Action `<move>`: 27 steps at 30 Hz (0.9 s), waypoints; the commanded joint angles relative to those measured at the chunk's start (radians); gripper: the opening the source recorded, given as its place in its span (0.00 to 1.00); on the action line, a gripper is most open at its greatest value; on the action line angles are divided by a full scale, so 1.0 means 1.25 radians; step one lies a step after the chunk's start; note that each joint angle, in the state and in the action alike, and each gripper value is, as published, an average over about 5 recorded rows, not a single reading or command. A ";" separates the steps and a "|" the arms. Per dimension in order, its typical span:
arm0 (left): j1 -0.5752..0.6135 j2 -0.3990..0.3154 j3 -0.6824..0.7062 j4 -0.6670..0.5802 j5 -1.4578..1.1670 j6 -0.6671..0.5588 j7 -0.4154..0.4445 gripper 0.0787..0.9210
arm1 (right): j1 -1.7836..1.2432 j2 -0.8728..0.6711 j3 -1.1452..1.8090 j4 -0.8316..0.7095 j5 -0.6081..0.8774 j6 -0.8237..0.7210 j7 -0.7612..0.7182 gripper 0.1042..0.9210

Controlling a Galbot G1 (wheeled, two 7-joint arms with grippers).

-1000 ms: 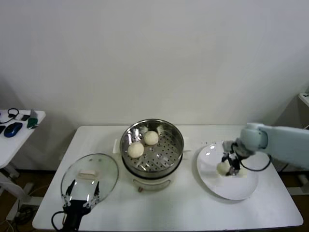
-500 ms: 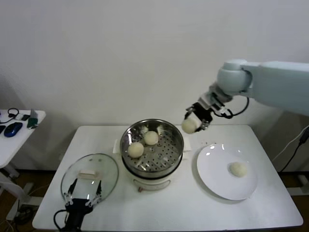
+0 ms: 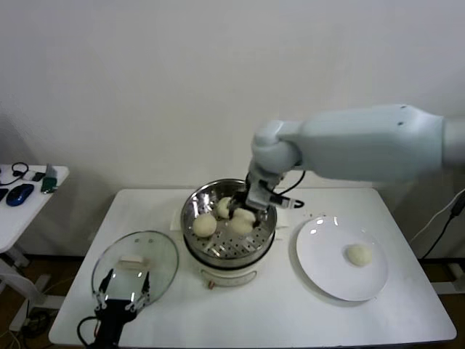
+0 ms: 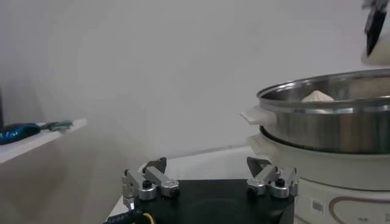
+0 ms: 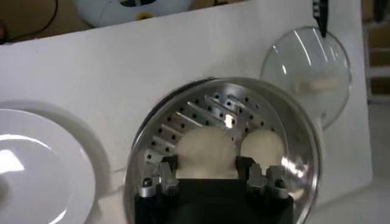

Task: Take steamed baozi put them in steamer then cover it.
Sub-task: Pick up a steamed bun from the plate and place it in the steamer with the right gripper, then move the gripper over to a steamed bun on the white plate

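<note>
Right pincer (image 3: 245, 211): above the steamer (image 3: 196, 211), clamped on a baozi (image 3: 243, 223), fingers (image 5: 167, 170) either side of it.
Steamer: mid-bench, two more baozi (image 3: 204, 225) on its perforated floor.
Plate (image 3: 320, 273): right of the steamer, one baozi (image 3: 357, 254) on it.
Cover (image 3: 161, 251): flat on the bench (image 3: 290, 313), left of the steamer.
Left pincer (image 3: 125, 286): wide apart, well above the cover's near edge.

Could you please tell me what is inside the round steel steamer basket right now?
The shiny steel steamer basket holds two cream-white dough buns; the right gripper is shut on a third above them. Its arm hides part of the perforated floor.
</note>
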 commanded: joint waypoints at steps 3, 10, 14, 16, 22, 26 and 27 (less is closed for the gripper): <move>0.005 0.000 0.000 0.005 -0.001 -0.004 -0.001 0.88 | -0.145 0.104 0.007 -0.056 -0.117 0.035 0.035 0.65; 0.006 0.000 0.002 0.003 0.000 -0.004 -0.001 0.88 | -0.163 0.112 0.007 -0.097 -0.145 0.042 0.035 0.66; 0.006 0.000 0.002 0.002 0.000 -0.004 -0.001 0.88 | -0.162 0.114 0.010 -0.110 -0.151 0.047 0.037 0.66; 0.007 0.000 0.002 0.002 0.000 -0.004 -0.002 0.88 | -0.155 0.114 0.010 -0.112 -0.150 0.052 0.039 0.67; 0.006 0.000 0.004 0.000 0.000 -0.004 -0.001 0.88 | -0.118 0.096 0.012 -0.109 -0.123 0.074 0.042 0.82; 0.007 0.001 0.004 0.000 0.000 -0.004 -0.001 0.88 | -0.059 0.052 0.011 -0.100 -0.067 0.100 0.023 0.87; 0.007 0.001 0.004 0.000 0.000 -0.004 -0.001 0.88 | -0.036 0.034 0.007 -0.099 -0.044 0.107 0.007 0.88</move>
